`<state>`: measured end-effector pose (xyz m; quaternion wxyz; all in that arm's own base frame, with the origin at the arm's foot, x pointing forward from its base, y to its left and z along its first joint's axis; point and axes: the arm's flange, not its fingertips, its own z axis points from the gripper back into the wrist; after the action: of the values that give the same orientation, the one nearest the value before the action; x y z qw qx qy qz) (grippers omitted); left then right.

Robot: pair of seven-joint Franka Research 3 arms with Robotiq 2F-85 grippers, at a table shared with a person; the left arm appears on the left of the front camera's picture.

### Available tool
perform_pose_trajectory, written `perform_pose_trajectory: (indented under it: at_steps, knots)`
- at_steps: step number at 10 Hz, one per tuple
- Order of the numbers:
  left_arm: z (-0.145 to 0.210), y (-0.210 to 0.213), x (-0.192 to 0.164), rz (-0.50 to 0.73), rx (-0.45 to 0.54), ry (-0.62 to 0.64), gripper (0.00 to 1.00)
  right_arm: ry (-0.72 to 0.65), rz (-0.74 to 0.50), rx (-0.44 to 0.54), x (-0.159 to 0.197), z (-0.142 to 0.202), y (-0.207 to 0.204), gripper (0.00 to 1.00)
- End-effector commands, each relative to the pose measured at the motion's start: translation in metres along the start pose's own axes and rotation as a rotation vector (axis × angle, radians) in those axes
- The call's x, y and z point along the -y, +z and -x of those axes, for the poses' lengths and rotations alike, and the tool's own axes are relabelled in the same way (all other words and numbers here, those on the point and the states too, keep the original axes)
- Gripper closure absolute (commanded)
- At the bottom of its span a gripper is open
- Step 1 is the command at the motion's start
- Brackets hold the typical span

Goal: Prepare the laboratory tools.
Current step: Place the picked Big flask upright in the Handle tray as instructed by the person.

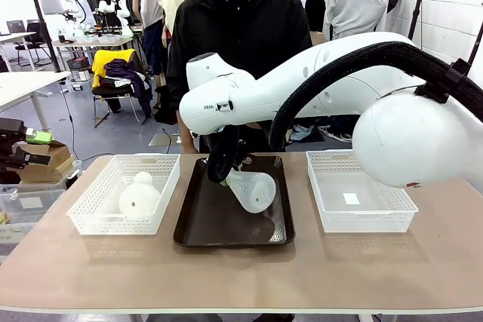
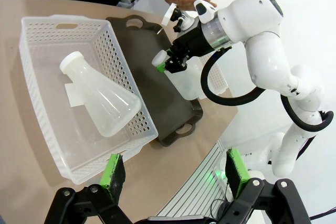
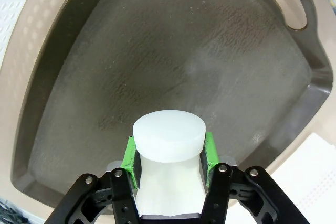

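Right gripper (image 3: 168,153) tight around flask (image 1: 255,191) neck over brown tray (image 1: 204,224), beige table (image 1: 226,277); left gripper (image 2: 175,173) wide.

Bright even indoor light, soft faint shadows, dull sheen on tray (image 3: 199,66), wrist views bowed at edges

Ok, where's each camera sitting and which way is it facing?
Front: between the arms, facing the person across the table; right arm, right gripper shut on tilted flask.
Left wrist: down past open left gripper at basket with other flask.
Right wrist: down its fingers at that flask's neck, tray below.
Shared: tilted flask, tray.
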<state>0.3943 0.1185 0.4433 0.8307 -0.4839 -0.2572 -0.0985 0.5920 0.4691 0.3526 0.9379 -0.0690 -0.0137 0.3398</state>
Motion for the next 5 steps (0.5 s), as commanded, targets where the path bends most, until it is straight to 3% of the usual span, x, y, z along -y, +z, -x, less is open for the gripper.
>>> perform_pose_trajectory:
  at_steps: [1,5]
  knots:
    - [0.0013,0.002,0.0,0.008,-0.001,-0.012,0.0,-0.007,0.003,0.002,0.0005,0.0014,0.0024,1.0]
    - [0.0013,0.002,0.0,0.008,-0.001,-0.012,0.0,-0.007,0.003,0.002,0.0005,0.0014,0.0024,1.0]
